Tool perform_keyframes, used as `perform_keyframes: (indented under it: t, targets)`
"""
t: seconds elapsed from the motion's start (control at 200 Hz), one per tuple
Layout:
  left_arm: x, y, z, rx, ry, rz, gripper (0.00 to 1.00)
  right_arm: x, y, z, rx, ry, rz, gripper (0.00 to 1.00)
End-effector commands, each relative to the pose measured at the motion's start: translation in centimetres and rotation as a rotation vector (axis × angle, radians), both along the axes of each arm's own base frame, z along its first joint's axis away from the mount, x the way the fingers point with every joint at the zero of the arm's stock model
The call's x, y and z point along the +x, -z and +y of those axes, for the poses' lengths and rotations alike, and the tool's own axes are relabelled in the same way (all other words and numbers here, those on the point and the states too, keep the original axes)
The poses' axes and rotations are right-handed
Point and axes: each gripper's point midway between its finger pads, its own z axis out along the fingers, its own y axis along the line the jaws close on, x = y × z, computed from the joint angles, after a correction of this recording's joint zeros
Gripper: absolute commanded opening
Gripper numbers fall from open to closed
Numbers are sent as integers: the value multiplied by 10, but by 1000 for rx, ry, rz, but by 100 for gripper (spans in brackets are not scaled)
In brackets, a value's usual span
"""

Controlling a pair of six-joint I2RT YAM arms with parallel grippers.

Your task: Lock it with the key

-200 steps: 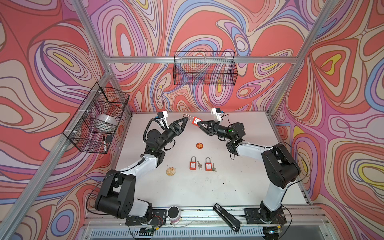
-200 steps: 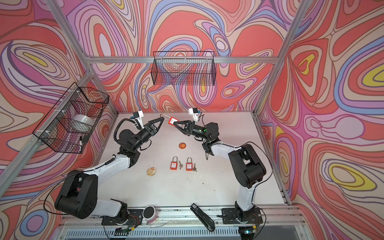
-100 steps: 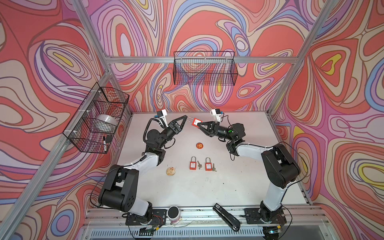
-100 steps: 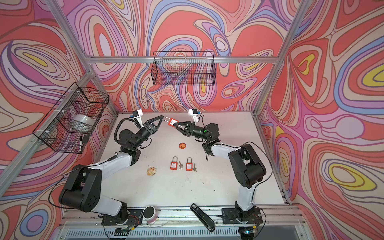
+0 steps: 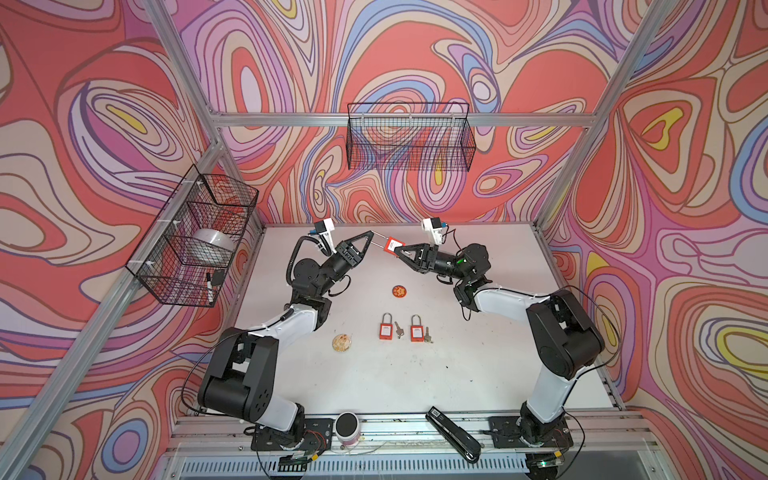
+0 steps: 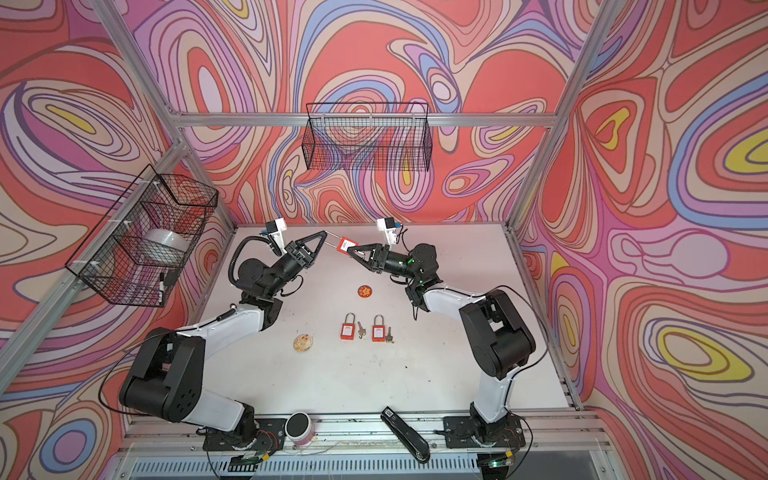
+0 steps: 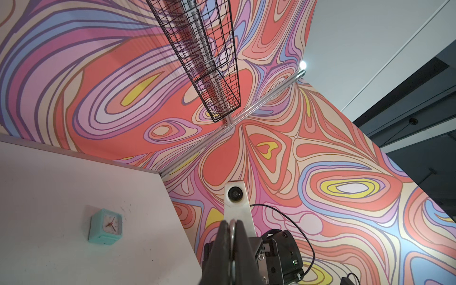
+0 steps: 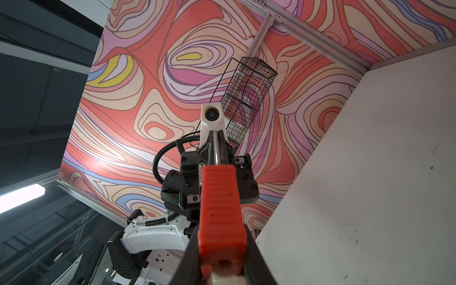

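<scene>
red padlock (image 5: 394, 244) hangs in the air over the far side of the desk (image 5: 478, 365), between the two arms. right hand (image 5: 401, 250) pinches its red body. left hand (image 5: 371, 235) is pressed together on the steel shackle (image 5: 380, 240). a key seen at the bottom end of this lock. cannot tell if the shackle is seated. second padlock (image 5: 386, 329) and third padlock (image 5: 417, 331) lie near desk centre, a key (image 5: 399, 330) beside each. judgement: lock is picked up, but closing the shackle and turning a key look not yet done.

Padlock (image 8: 222, 214) underside — blurred, seemingly partly beyond the wrist view's edge
</scene>
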Motion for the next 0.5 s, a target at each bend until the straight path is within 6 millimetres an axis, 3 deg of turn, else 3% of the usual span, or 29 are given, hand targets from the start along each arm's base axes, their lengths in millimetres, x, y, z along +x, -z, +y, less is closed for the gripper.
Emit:
perform_keyframes:
  t: [0.0,0.12,0.496]
  targets:
    - [-10,-29,-1,-29,27,-103,0,-3,0,3,-53,-10,-38,0]
    - [-13,-27,-8,-26,48,-94,0,-5,-14,3,-14,-28,-59,0]
    - [-20,-15,-28,-18,91,-57,0,-5,-27,7,54,-76,-65,0]
